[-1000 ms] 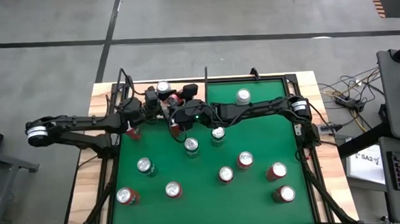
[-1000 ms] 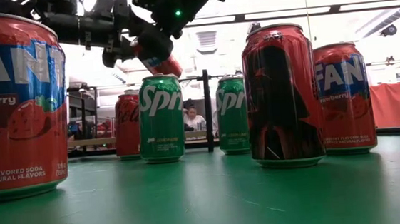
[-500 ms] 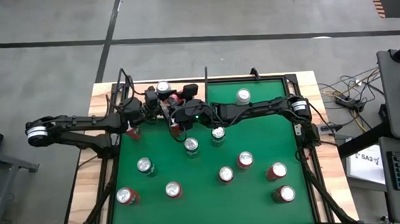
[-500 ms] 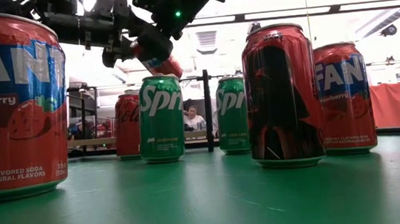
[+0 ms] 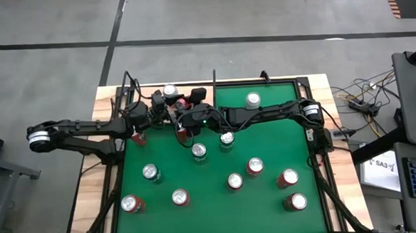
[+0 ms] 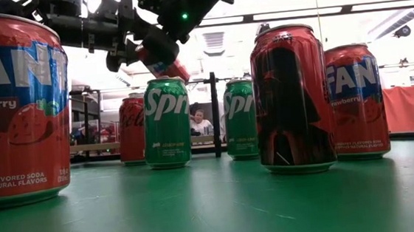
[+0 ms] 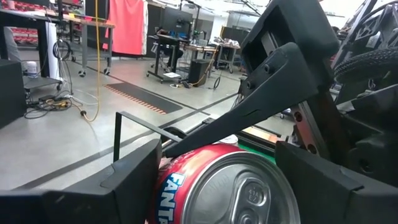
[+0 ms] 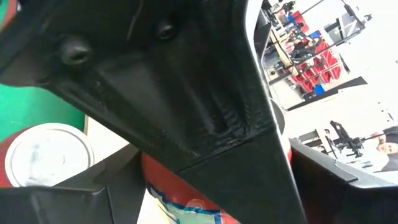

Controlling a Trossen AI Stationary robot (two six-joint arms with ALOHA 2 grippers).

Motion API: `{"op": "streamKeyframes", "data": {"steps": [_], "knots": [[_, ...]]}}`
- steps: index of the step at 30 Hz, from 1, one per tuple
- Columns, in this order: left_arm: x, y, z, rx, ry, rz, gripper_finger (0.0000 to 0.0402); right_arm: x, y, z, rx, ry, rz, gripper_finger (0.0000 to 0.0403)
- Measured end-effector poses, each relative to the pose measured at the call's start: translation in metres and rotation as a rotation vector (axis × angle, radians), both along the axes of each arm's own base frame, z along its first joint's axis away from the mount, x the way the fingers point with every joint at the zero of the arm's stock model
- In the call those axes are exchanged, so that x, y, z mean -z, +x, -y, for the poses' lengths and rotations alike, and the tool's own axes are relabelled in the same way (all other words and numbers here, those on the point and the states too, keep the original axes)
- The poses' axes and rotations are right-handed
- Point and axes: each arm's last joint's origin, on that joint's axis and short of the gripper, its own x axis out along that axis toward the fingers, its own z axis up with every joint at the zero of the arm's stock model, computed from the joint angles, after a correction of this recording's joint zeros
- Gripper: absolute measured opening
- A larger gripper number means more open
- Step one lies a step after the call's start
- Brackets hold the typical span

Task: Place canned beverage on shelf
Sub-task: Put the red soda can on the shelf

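Both grippers meet over the shelf (image 5: 154,113) at the table's far left corner: right gripper (image 6: 159,54) clamps a tilted red can (image 6: 164,64) in mid-air, left gripper (image 7: 217,180) straddles its top, fingers closing, grip unclear. Risk: mistimed handover drops the tilted can, toppling the can standing on the shelf (image 5: 169,91). Versus earlier: nearly unchanged, left gripper closed slightly.

We see even, bright overhead light in the high view; ceiling strip lights (image 6: 310,11) backlight the low view, and the nearest Fanta can (image 6: 15,109) looms soft and distorted
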Motion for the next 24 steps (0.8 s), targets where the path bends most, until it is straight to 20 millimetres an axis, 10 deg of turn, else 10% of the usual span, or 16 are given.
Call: {"op": "streamKeyframes", "data": {"steps": [24], "knots": [[-0.0015,-0.0018,0.0005,0.002,0.016,-0.01,0.0325,0.0041,0.0028,0.0055,0.026,0.016,0.02,0.029]]}}
